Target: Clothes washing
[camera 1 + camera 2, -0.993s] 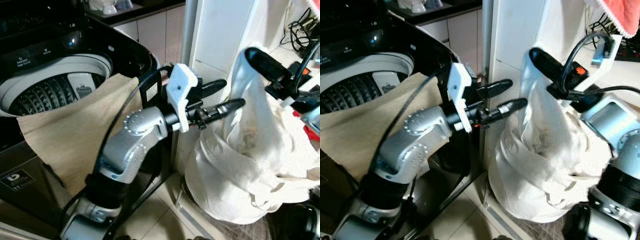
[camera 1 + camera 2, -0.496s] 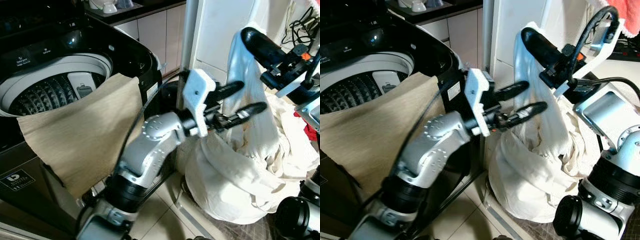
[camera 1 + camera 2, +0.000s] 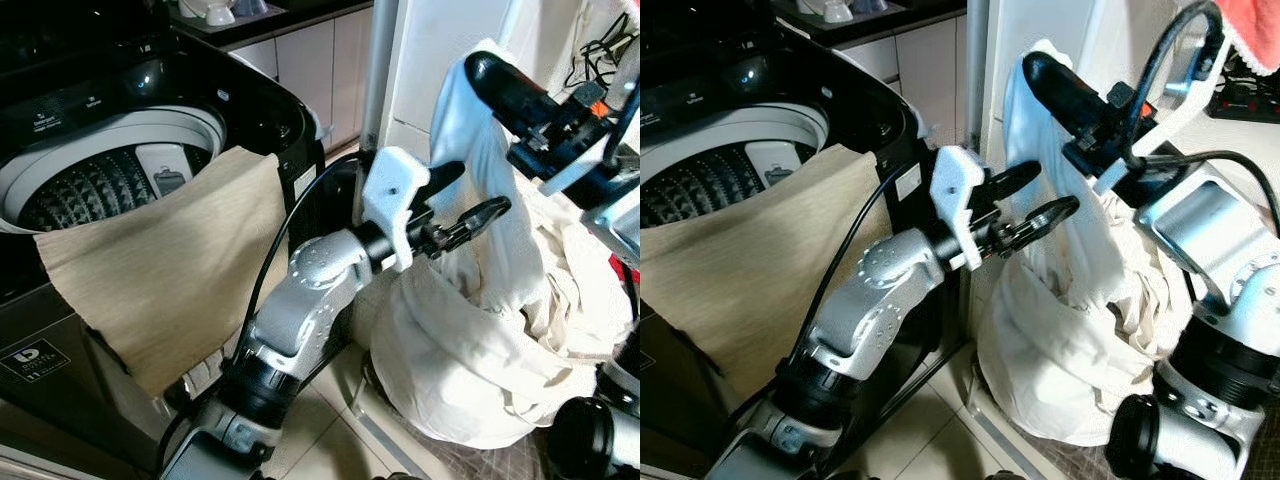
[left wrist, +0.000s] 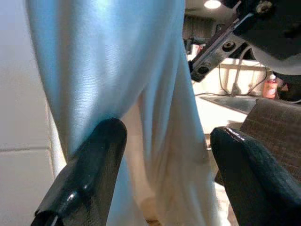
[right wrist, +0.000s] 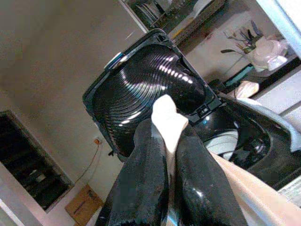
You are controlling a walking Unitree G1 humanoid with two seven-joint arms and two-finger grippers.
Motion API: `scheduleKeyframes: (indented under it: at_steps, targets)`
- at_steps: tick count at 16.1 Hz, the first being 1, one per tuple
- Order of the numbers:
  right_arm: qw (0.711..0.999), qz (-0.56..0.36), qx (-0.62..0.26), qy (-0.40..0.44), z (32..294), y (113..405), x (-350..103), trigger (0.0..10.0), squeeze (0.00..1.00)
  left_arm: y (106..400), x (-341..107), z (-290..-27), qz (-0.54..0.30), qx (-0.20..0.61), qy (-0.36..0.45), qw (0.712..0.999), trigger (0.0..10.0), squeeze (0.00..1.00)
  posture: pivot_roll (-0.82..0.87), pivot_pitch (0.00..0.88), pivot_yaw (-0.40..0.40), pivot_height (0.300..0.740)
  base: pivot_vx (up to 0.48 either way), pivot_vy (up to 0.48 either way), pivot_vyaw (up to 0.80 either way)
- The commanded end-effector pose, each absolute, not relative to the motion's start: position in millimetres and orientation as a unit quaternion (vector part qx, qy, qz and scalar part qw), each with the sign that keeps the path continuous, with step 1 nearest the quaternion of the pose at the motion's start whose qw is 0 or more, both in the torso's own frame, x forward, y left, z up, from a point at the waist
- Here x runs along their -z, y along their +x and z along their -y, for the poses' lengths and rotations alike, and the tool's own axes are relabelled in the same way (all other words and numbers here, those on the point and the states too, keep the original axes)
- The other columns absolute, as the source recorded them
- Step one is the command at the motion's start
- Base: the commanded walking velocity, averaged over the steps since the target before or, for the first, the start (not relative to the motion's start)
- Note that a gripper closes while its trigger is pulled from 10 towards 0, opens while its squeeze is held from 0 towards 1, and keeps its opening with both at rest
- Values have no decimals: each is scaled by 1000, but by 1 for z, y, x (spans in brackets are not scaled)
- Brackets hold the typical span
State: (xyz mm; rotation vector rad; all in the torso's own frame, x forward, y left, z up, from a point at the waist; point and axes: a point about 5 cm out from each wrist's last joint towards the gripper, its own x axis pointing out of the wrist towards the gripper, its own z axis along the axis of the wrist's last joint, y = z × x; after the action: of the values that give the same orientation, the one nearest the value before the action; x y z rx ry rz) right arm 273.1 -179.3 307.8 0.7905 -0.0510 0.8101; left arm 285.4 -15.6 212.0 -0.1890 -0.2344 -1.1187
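Head stereo looks down, sharing washer (image 3: 110,150); 2 wrist cameras close on white cloth (image 4: 141,94).

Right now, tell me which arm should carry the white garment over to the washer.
Right, probably. The right end effector is shut on the white garment, lifting it from the pile. The left end effector is open beside the cloth, gripping nothing. The washer drum lies open to the robot's left.

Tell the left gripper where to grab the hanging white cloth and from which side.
Grip the taut strip of the white cloth just below where the right gripper pinches its top corner. It hangs there as one narrow vertical band, while lower down it spreads into the bunched pile. Come in from the washing machine side: the left gripper is already level with it, fingers open on either side.
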Motion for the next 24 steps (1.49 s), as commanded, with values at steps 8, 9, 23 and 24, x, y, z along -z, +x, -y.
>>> scheduleKeyframes:
  at_steps: [8, 9, 23, 24]
  targets:
    - [844, 17, -393, 365, 175, 268, -311, 0, 0, 295, -216, -45, 115, 537, -116, 828, 10000, 1000, -126, 0, 18, 740, 0, 0, 0]
    - [843, 16, -395, 366, 173, 268, -311, 0, 0, 299, -217, -40, 116, 534, -124, 828, 10000, 1000, -129, 0, 21, 740, 0, 0, 0]
    - [836, 8, -404, 371, 165, 265, -309, 0, 0, 285, -203, 14, 88, 577, -156, 797, 0, 0, -140, 0, 28, 740, 0, 0, 0]
    - [835, 7, -405, 373, 164, 266, -309, 0, 0, 286, -203, 12, 90, 576, -155, 797, 0, 0, -140, 0, 28, 740, 0, 0, 0]
